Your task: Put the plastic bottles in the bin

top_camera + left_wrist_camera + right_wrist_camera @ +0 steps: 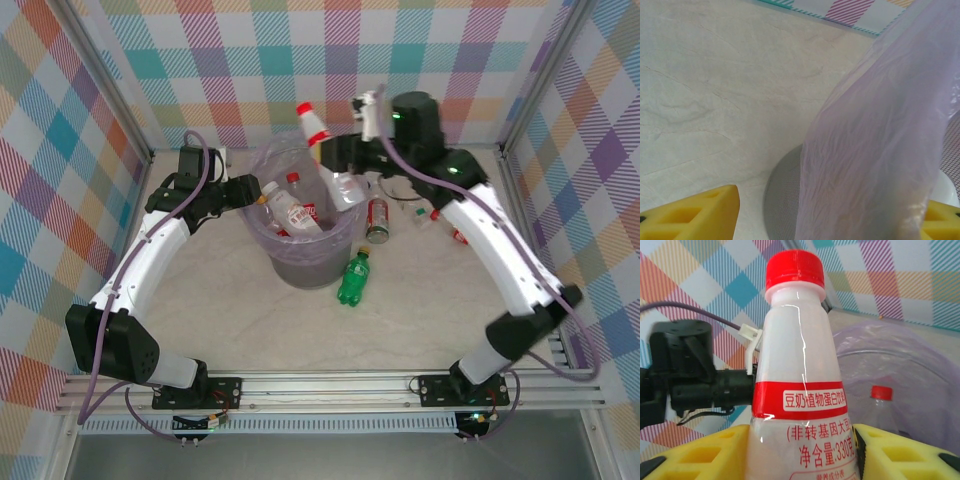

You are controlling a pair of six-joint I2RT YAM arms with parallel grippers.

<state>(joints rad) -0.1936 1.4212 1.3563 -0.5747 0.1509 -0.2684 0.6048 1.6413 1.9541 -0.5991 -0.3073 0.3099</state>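
Squarely in right gripper (802,460); white bottle (800,355) upright.

white bottle (799,335) | red band (771,401): "豆奶(植物蛋白饮…" | below: "净含量:330", then probably "克"

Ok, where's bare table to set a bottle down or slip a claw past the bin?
The widest bare table lies in front of the bin, between the two arm bases. A smaller patch sits between the bin and the left arm. Right of the bin is crowded: the green bottle, a dark bottle and small bottles beside the right arm.
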